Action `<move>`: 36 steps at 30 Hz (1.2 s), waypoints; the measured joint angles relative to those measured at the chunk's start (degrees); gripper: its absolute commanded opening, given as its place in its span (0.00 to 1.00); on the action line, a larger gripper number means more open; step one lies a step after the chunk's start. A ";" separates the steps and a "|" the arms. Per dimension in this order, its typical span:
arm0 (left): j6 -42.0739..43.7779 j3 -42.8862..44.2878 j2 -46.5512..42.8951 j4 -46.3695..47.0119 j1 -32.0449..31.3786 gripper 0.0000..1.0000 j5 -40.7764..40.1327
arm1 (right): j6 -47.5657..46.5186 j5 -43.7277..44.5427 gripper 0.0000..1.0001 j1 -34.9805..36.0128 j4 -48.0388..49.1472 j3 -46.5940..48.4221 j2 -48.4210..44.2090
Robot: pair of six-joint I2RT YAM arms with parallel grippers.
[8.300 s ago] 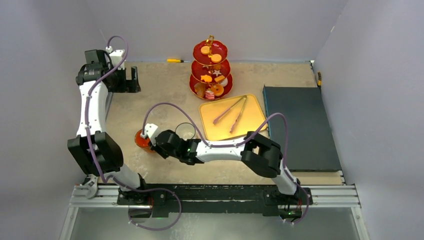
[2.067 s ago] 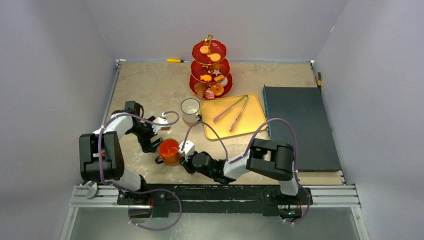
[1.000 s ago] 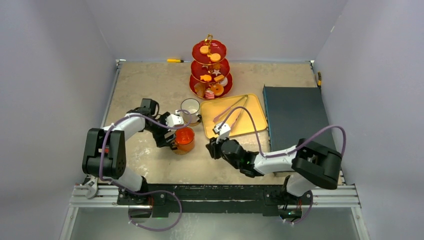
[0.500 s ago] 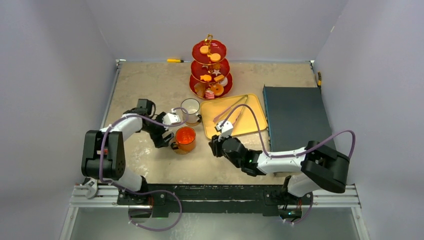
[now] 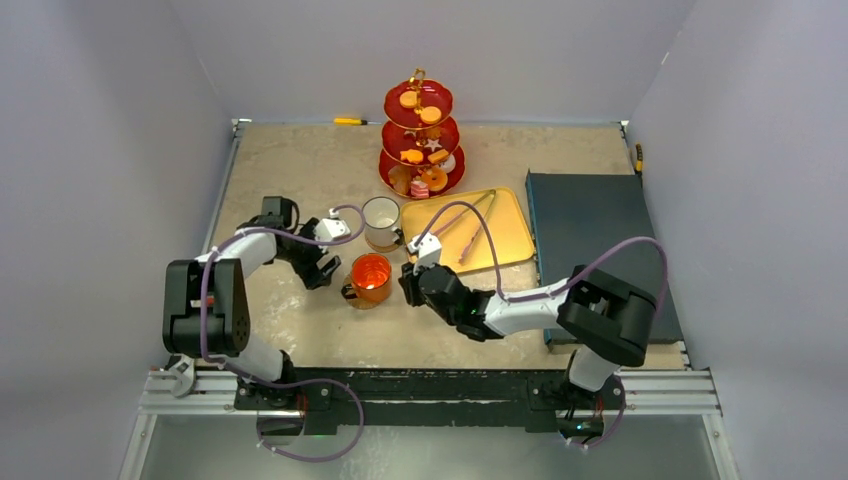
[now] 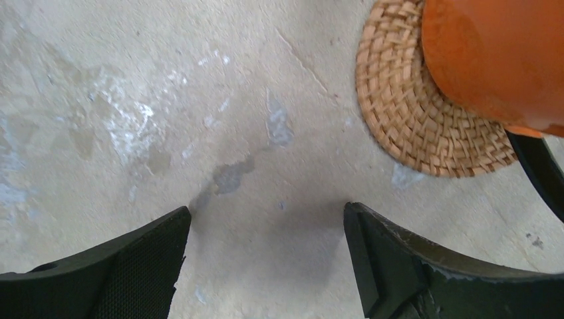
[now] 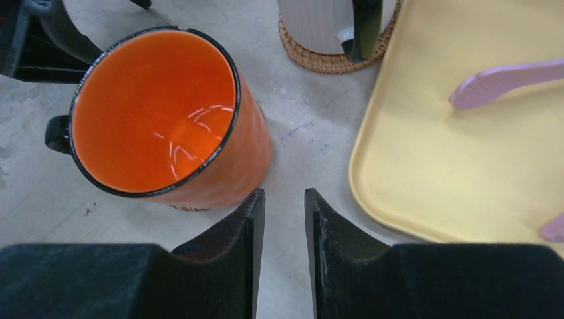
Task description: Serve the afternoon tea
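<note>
The orange mug (image 5: 370,278) stands upright on a round woven coaster (image 6: 425,119), set off toward one side of it. The white mug (image 5: 381,222) stands on the other coaster (image 7: 332,60), just behind. My left gripper (image 5: 322,271) is open and empty, low over the table just left of the orange mug (image 6: 499,60). My right gripper (image 5: 405,285) is empty, its jaws nearly closed with a narrow gap, right beside the orange mug's (image 7: 159,113) right wall. The red three-tier stand (image 5: 421,135) with pastries stands at the back.
A yellow tray (image 5: 465,232) with purple tongs (image 7: 505,80) lies right of the mugs, close to my right gripper (image 7: 284,194). A dark flat box (image 5: 600,250) lies at the right edge. A small yellow tool (image 5: 350,121) lies by the back wall.
My left gripper has drawn back to the left, away from the orange mug's handle. My right gripper has moved left, up to the mug's right side. The mug has stayed on its coaster.
</note>
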 measured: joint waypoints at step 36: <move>-3.13 6.91 6.45 -2.40 -0.04 0.87 6.16 | -0.94 -5.14 0.28 -0.96 5.25 5.44 8.02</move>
